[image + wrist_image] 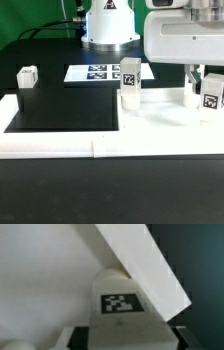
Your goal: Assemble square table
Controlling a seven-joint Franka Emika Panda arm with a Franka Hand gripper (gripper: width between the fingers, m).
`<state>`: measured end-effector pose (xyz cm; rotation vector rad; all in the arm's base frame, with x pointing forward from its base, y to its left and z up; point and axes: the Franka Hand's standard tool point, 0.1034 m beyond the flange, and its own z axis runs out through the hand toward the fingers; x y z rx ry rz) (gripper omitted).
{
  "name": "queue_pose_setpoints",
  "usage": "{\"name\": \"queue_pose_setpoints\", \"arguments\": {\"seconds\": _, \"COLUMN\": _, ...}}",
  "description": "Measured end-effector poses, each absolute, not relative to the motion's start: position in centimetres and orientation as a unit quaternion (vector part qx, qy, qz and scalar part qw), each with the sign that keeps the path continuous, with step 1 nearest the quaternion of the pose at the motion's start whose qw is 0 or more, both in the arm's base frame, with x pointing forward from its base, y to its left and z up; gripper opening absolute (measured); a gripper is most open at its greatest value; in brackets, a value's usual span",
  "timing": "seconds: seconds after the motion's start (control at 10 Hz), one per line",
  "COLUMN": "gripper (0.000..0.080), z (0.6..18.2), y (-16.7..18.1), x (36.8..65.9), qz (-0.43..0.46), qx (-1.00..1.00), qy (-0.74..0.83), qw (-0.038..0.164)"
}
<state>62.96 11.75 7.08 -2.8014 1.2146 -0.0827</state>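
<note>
Hand point(206, 86) closed on 1 leg: in the wrist view the held leg point(120, 303) fills the gap between the dark fingers point(182, 338), tag toward the camera. In the exterior view it stands upright at 3 o'clock, with its foot on or just above the plate point(165, 112). The socket is hidden beneath it, so I cannot tell whether it is seated.

Outward from there:
- Second leg point(130, 86) is upright at the plate's edge, just off centre toward 1 o'clock and well apart from the hand.
- Marker board point(95, 72) is at 11 o'clock, behind that leg.
- Third leg point(27, 77) is loose at 10 o'clock, well apart from the plate.
- Bare black surface point(60, 110) is at 9 o'clock.
- Border rails point(110, 148) run along 6 o'clock.

Risks, as judged:
- If the held leg goes into its socket slightly tilted, it could bind or cross-thread.
- Turning it with a weak grip could let it slip between the fingers.
- The plate looks loose, so a sideways push from the hand could slide it and throw off the alignment.
- Letting go before the leg is home could topple it.

Count:
- 1 hand
- 1 plate
- 4 legs in view (1 held, 2 standing, 1 loose); the 4th is partly hidden behind a finger
- 1 marker board
- Rails: number unclear, though a seam at 6 o'clock suggests more than 1 piece
</note>
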Motion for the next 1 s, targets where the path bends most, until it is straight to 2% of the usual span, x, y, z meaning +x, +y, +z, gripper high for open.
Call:
{"name": "queue_pose_setpoints", "arguments": {"seconds": 0.2, "gripper": 0.0292, "z": 7.02, "y": 11.97, "x": 62.8, "qz": -0.01, "qx": -0.837, "qy": 0.545, "qw": 0.049}}
{"name": "queue_pose_setpoints", "arguments": {"seconds": 0.4, "gripper": 0.0292, "z": 6.9, "y": 11.8, "x": 62.74, "qz": -0.001, "qx": -0.739, "qy": 0.669, "qw": 0.076}}
{"name": "queue_pose_setpoints", "arguments": {"seconds": 0.5, "gripper": 0.0292, "z": 6.9, "y": 11.83, "x": 62.75, "qz": 0.001, "qx": -0.731, "qy": 0.678, "qw": 0.077}}
{"name": "queue_pose_setpoints", "arguments": {"seconds": 0.6, "gripper": 0.0358, "z": 6.83, "y": 11.96, "x": 62.7, "qz": 0.001, "qx": -0.733, "qy": 0.676, "qw": 0.077}}
{"name": "queue_pose_setpoints", "arguments": {"seconds": 0.7, "gripper": 0.0358, "z": 6.78, "y": 11.96, "x": 62.68, "qz": 0.0, "qx": -0.743, "qy": 0.664, "qw": 0.077}}
{"name": "queue_pose_setpoints", "arguments": {"seconds": 0.8, "gripper": 0.0546, "z": 6.74, "y": 11.9, "x": 62.65, "qz": -0.002, "qx": -0.766, "qy": 0.638, "qw": 0.074}}
{"name": "queue_pose_setpoints", "arguments": {"seconds": 0.9, "gripper": 0.0617, "z": 6.76, "y": 11.76, "x": 62.7, "qz": -0.009, "qx": -0.823, "qy": 0.564, "qw": 0.072}}
{"name": "queue_pose_setpoints", "arguments": {"seconds": 1.0, "gripper": 0.0617, "z": 6.77, "y": 11.7, "x": 62.77, "qz": -0.016, "qx": -0.87, "qy": 0.488, "qw": 0.071}}
